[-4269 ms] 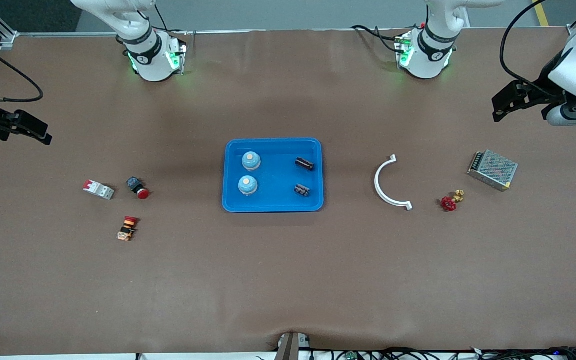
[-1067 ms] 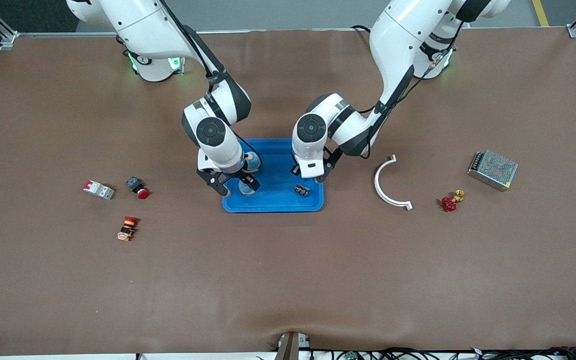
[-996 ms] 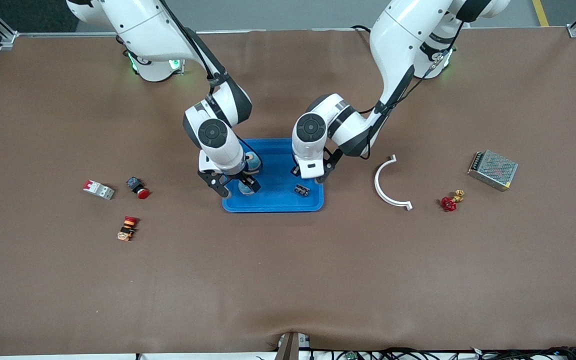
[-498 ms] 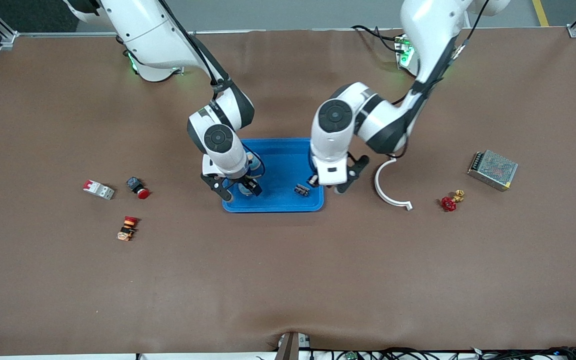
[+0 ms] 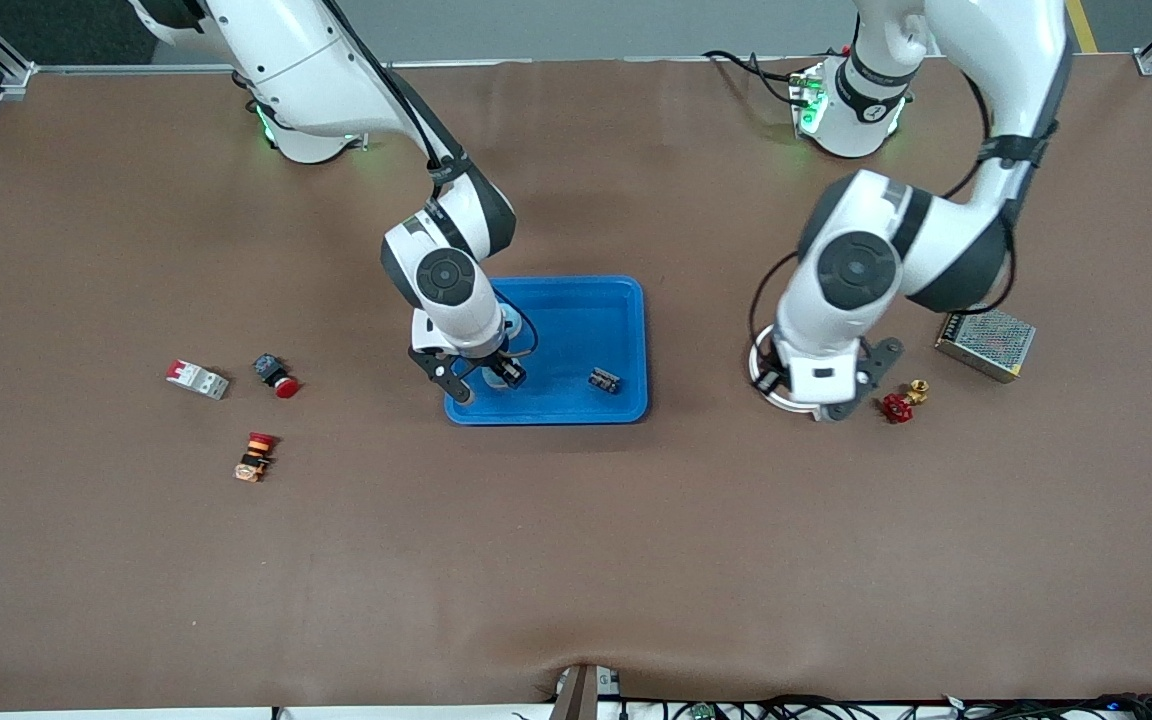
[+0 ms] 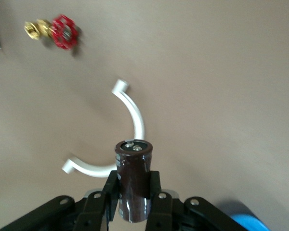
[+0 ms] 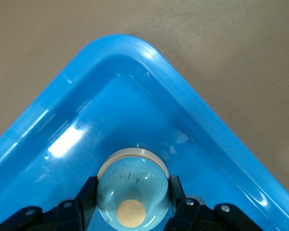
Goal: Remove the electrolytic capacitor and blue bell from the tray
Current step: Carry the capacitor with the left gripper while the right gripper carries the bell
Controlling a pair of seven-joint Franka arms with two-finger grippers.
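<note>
Right gripper clamped on bell, low inside blue tray, near its corner. Left gripper clamped on capacitor, in the air over white curved bracket; red valve farther out.

left gripper: you've carried one capacitor out of the tray; it's now over the white bracket
right gripper: has clamped onto the bell
</note>
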